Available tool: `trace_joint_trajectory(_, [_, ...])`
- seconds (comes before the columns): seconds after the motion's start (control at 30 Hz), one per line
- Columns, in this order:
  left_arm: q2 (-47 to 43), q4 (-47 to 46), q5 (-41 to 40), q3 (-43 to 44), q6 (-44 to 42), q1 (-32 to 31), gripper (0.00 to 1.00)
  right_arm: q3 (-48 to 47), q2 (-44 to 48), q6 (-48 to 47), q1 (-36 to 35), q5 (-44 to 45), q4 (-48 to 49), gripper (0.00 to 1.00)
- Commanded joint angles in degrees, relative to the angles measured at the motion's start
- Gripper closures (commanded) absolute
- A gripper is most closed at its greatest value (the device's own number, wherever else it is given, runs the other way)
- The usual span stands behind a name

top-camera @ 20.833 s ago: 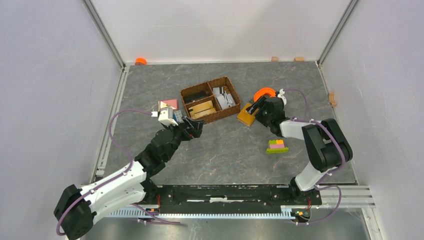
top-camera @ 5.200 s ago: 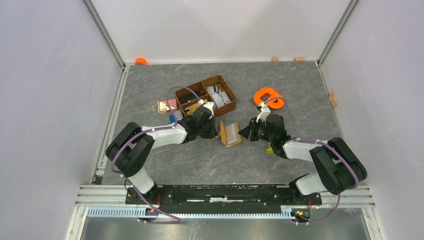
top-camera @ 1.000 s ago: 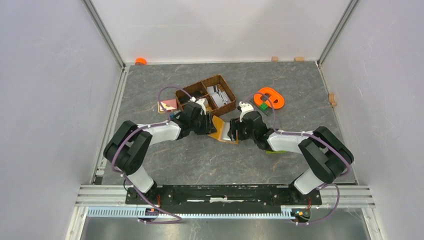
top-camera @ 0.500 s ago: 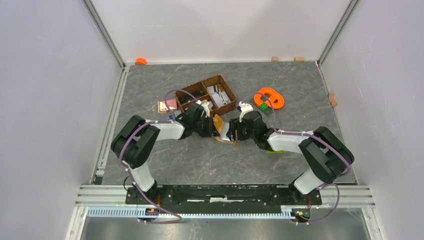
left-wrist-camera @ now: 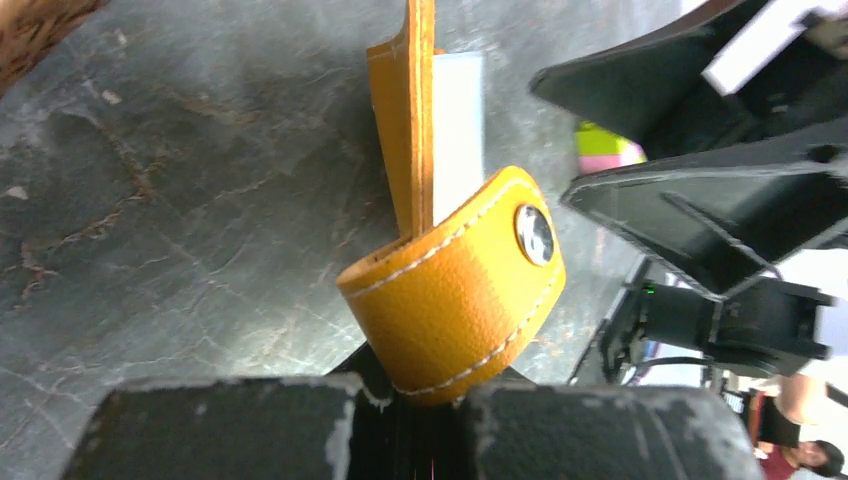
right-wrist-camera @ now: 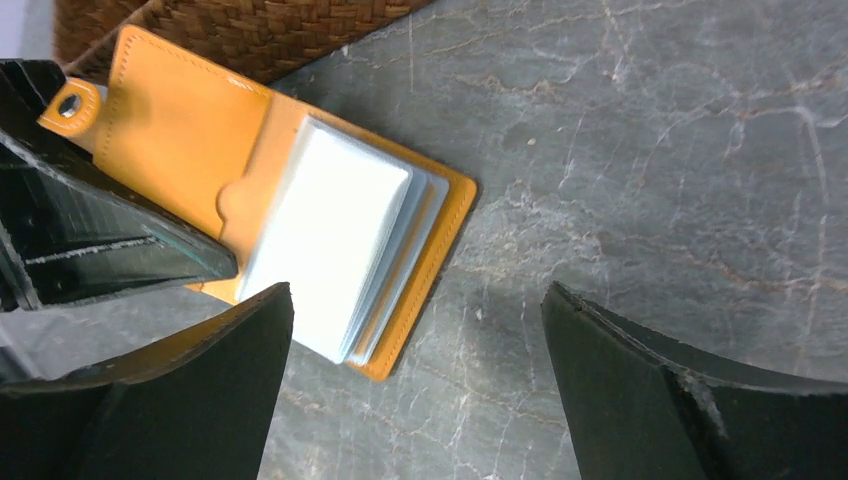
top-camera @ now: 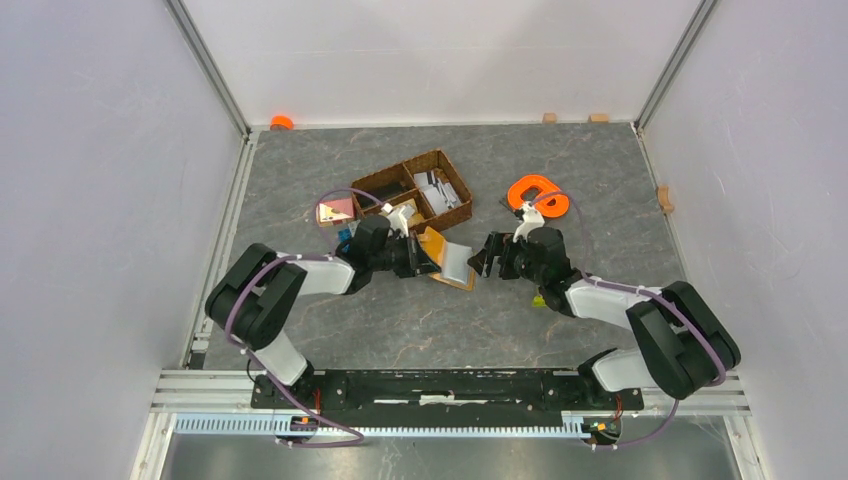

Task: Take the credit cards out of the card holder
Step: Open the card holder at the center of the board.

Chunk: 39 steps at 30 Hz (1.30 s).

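Here's the card holder, held open above the grey marbled tabletop just in front of the wicker basket and right between the two arms. The left gripper comes in from the left, jaws clenched on the mustard-orange closure tab with its silver snap. In the left wrist view that tab curls down into the pinch while the cover stands up on edge beyond it. Across from it, the right gripper hovers over the open holder with jaws released and spread wide, nothing between them but the holder's near edge and bare stone. A stack of pale cards sits on the inner panel, edges fanned slightly toward the lower right and lying inside the orange border. Off behind the right arm, an orange plastic ring rests on the tabletop, well apart from the holder.
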<state>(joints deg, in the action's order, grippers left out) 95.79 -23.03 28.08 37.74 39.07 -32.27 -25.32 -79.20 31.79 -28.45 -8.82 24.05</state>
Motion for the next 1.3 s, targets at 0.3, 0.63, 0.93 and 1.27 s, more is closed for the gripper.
trace_joint_trajectory(0.3, [-10.34, -29.39, 8.73, -7.95, 11.03, 1.42, 0.98, 5.90, 4.35, 7.71, 2.30, -15.46, 20.16, 0.07])
trace_joint_trajectory(0.63, [-9.19, -33.31, 9.98, -8.38, 13.05, 1.42, 0.98, 10.26, 7.06, 12.44, 2.40, -21.49, 35.59, 0.14])
trace_joint_trajectory(0.93, [-8.06, -26.25, 8.07, -6.60, 9.96, 1.42, 0.98, 10.98, 8.62, 12.15, 2.48, -22.64, 38.37, 0.44])
trace_joint_trajectory(1.27, [-6.87, -23.56, 7.70, -5.44, 8.39, 1.42, 0.98, 10.41, 9.87, 9.65, 2.43, -20.70, 34.14, 0.62])
